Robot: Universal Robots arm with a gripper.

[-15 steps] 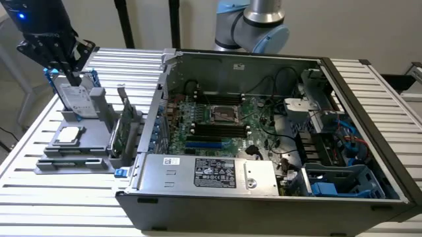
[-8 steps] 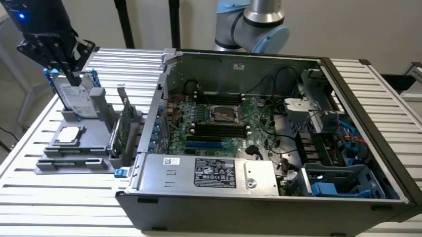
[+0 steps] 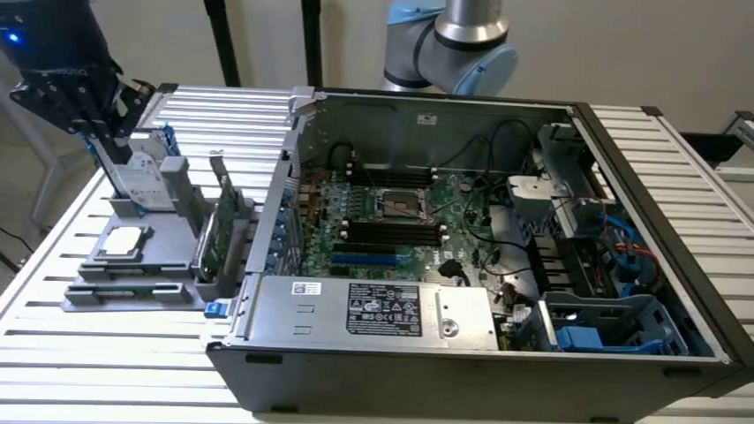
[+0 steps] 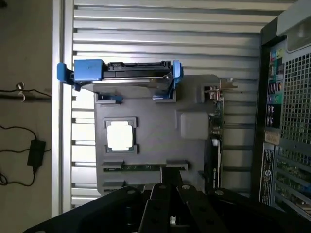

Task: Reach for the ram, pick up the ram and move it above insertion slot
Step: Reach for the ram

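The claw (image 4: 168, 180) hangs with its fingers pressed together and nothing between them, high over the grey holder (image 4: 155, 111) on the slatted counter (image 4: 160, 24), near the holder's groove where the ram (image 4: 141, 167) lies. The main risk, as I judge it, is a descent with the fingers together: they would land on the stick's top edge instead of straddling it, and could chip it or jam it in the groove. The holder is crowded, which adds to the danger. It carries 3 other parts: a hard drive (image 4: 129, 73) standing in a blue caddy at the far end, a processor chip (image 4: 120, 135) flat in a square recess, and an expansion card (image 4: 216, 121) upright on edge at the side toward the computer. The tall caddy and card could be clipped by a slanted approach. The open computer case (image 3: 448, 380) sits beside the holder, its side wall between the two, so a low carry could knock the stick on that wall. Inside, the insertion slot (image 3: 389, 234) is 1 of several alike black sockets, looking empty, between the silver processor socket (image 3: 407, 205) and a short blue slot (image 3: 365, 259). Lining up over the wrong socket seems easy, and loose cables lie close by.
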